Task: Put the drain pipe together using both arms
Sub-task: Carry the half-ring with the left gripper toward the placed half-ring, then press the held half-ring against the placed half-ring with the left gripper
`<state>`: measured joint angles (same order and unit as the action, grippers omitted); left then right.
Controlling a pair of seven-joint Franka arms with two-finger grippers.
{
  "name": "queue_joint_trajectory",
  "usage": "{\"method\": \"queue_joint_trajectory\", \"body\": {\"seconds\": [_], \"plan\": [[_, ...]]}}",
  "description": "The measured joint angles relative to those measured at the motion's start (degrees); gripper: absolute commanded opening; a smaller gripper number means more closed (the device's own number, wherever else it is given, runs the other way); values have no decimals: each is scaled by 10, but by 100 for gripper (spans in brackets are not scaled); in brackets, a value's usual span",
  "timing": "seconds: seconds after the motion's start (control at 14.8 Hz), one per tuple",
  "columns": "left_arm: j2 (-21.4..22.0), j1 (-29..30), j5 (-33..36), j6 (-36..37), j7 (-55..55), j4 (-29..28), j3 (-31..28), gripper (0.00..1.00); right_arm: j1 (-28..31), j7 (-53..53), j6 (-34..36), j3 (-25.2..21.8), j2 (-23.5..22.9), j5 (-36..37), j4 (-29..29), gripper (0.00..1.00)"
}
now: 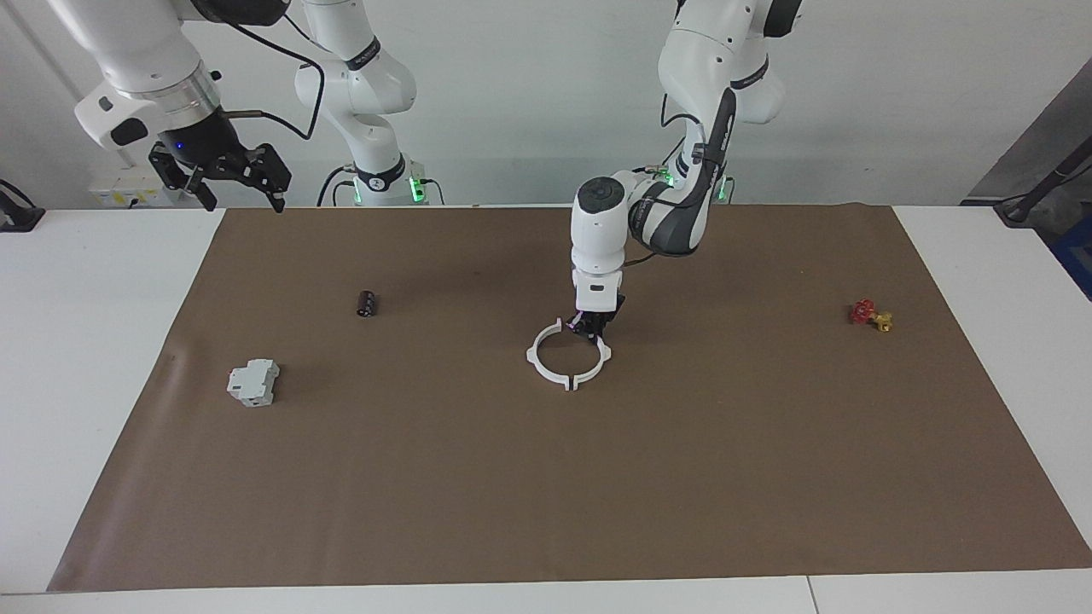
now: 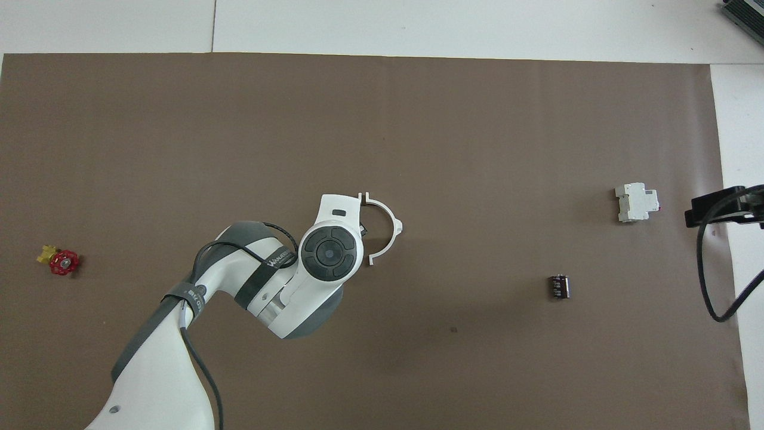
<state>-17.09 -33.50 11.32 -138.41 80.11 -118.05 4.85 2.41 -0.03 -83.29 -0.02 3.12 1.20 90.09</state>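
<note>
The left gripper (image 1: 592,331) is down at the mat (image 1: 546,477), its fingertips together, clamped on the half-ring (image 1: 601,358) that lies toward the left arm's end of the table. That half-ring meets the other half-ring (image 1: 539,358) tab to tab, so the two form one ring directly under and around the gripper; from above, the left arm (image 2: 280,286) covers the held half and only the other half-ring (image 2: 391,230) shows clear. The right gripper (image 1: 230,175) hangs high over the middle of the mat's side edge at the right arm's end, well apart from the ring, its fingers spread apart and holding nothing; that arm waits. Between the two grippers lie a dark cylinder (image 1: 367,303) and a grey block (image 1: 252,382). A red valve (image 1: 868,314) lies well out from the left gripper, toward the left arm's end.
</note>
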Motion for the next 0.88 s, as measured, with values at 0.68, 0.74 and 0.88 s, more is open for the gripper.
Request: {"method": "queue_joint_trajectory", "body": {"seconds": [0.68, 0.74, 0.88], "plan": [[0, 0, 1, -1, 31, 0, -1, 0, 0, 0, 0, 0, 0, 0, 0, 100], [0, 0, 1, -1, 35, 0, -1, 0, 0, 0, 0, 0, 0, 0, 0, 100], [0, 0, 1, -3, 43, 2, -1, 0, 0, 0, 0, 0, 0, 0, 0, 100]]}}
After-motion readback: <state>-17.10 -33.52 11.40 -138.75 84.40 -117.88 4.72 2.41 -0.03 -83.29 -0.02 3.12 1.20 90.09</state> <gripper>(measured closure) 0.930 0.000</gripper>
